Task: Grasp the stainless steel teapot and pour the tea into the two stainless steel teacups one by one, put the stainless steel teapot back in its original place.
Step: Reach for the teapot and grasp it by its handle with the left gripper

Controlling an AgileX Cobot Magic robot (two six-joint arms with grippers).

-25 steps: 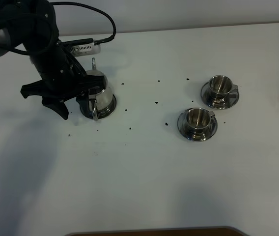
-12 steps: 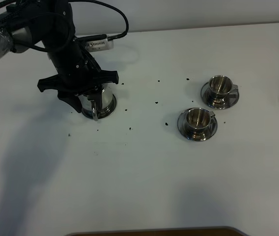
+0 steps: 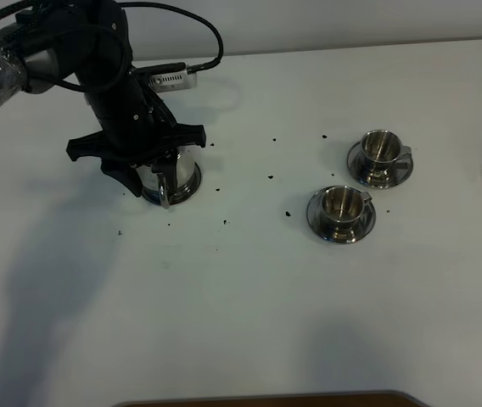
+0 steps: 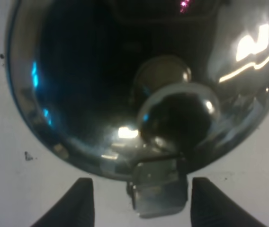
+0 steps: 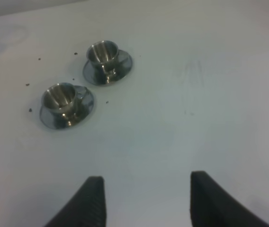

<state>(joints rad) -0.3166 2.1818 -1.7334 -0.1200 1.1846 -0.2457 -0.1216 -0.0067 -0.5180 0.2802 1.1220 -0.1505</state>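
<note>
The stainless steel teapot stands on its round coaster at the left of the white table, mostly covered by my left arm. In the left wrist view the teapot's lid knob fills the middle. Its loop handle lies between the fingers of my open left gripper. Two stainless steel teacups on saucers sit to the right, one farther back and one nearer. In the right wrist view they appear again, the far cup and the near cup. My right gripper hangs open over bare table, well short of them.
Dark specks are scattered on the table between the teapot and the cups. A cable and a grey plug trail behind my left arm. A brown edge shows at the table's front.
My left arm has shifted right, bringing its open gripper over the teapot so the fingers straddle the handle. In the last half second it barely moved.
</note>
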